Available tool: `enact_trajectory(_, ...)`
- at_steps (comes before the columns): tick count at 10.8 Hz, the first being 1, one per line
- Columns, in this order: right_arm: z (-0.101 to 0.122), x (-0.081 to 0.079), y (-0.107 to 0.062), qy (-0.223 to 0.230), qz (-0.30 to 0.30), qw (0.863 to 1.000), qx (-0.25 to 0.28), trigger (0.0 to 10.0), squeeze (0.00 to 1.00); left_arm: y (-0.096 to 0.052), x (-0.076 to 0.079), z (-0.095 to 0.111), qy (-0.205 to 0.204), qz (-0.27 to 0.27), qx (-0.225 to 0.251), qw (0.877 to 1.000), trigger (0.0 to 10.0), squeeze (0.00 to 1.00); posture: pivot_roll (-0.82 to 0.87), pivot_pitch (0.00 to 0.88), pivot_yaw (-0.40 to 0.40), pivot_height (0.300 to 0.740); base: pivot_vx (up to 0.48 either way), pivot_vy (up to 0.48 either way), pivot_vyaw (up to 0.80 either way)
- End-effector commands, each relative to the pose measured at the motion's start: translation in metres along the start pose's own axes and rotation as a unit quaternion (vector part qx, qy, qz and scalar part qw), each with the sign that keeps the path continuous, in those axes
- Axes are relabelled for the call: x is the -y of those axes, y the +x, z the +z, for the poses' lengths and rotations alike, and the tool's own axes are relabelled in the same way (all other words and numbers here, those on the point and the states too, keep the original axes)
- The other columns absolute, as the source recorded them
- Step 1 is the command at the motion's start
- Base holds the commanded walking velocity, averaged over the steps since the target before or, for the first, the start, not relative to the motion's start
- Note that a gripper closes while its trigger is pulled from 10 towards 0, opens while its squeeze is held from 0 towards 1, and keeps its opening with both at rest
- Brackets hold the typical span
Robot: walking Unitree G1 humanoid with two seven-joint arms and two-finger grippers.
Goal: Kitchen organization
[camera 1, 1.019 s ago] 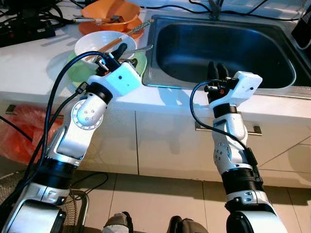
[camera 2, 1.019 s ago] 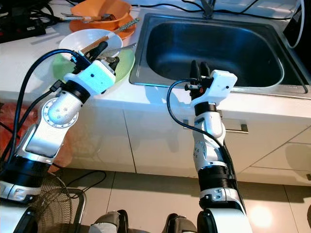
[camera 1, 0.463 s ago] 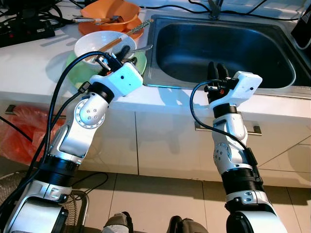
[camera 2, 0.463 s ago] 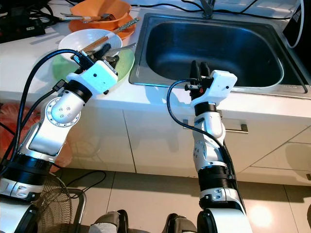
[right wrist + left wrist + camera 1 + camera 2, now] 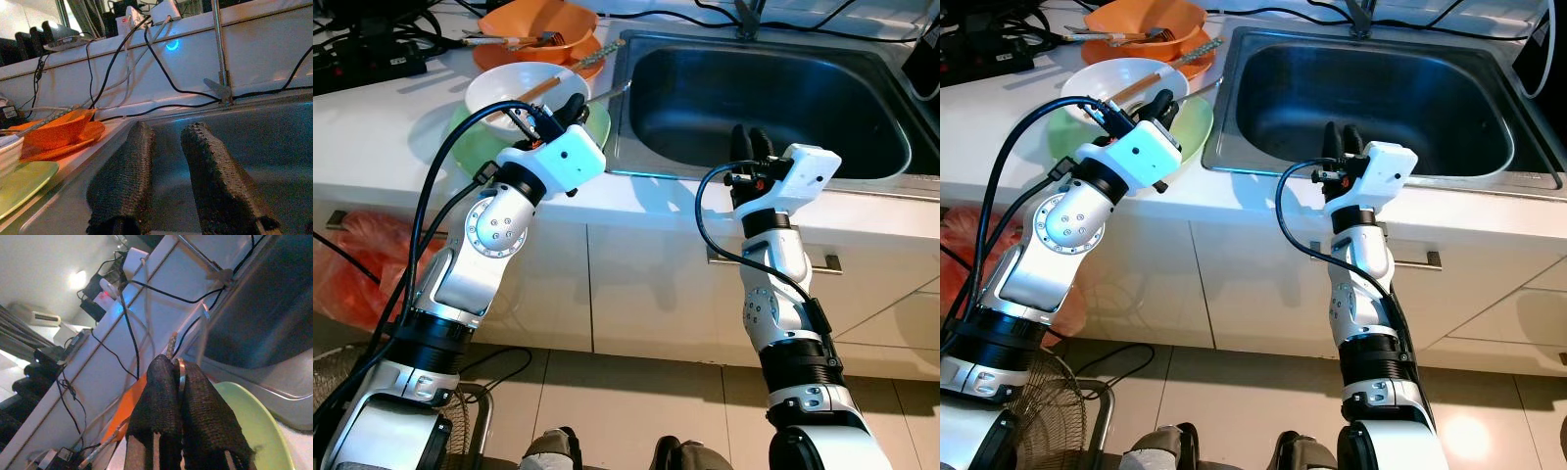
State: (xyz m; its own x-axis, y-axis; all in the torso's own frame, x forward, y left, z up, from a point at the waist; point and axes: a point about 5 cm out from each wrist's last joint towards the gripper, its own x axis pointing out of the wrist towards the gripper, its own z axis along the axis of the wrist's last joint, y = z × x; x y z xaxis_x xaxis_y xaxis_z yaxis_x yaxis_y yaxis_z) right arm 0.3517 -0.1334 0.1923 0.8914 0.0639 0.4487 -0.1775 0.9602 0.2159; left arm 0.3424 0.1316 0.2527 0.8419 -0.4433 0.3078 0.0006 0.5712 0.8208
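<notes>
Moved a little since a second ago, left gripper [image 5: 570, 106] pinched narrow on a metal utensil [image 5: 180, 377] above green plate [image 5: 1191, 127]; right gripper [image 5: 1342, 138] parted at sink [image 5: 773, 93] edge; beyond, white bowl [image 5: 509, 86], orange dishes [image 5: 540, 22]

sink [image 5: 764, 98] set in bench [image 5: 382, 137], right side. left of it a plate [image 5: 597, 125] carrying a bowl [image 5: 509, 88] with chopsticks [image 5: 536, 90]; more dishes [image 5: 538, 24] behind.
</notes>
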Motion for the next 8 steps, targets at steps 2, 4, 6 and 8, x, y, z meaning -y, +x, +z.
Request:
enact_trajectory(2, -0.001, 0.002, -0.002, -0.001, -0.003, 1.000, -0.001, 10.0, 0.00, 0.002, 0.002, 0.008, 0.015, -0.011, 0.013, 1.000, 0.0, 0.00, 0.13, 0.161, -0.031, 0.740, 0.000, 0.000, 0.00)
enact_trajectory(4, -0.002, 0.002, -0.003, 0.000, -0.004, 1.000, -0.002, 10.0, 0.00, 0.006, -0.010, 0.016, 0.102, -0.007, 0.018, 0.995, 2.4, 0.00, 0.13, 0.161, -0.030, 0.740, 0.000, 0.000, 0.00)
enact_trajectory(6, -0.002, 0.002, -0.002, 0.001, -0.003, 1.000, -0.002, 10.0, 0.00, 0.008, -0.019, 0.024, 0.148, 0.006, 0.027, 0.989, 10.0, 0.00, 0.13, 0.157, -0.031, 0.740, 0.000, 0.000, 0.00)
enact_trajectory(8, -0.002, 0.001, -0.001, 0.001, 0.000, 1.000, -0.002, 10.0, 0.00, 0.009, -0.020, 0.027, 0.134, 0.012, 0.032, 0.990, 10.0, 0.00, 0.13, 0.154, -0.031, 0.740, 0.000, 0.000, 0.00)
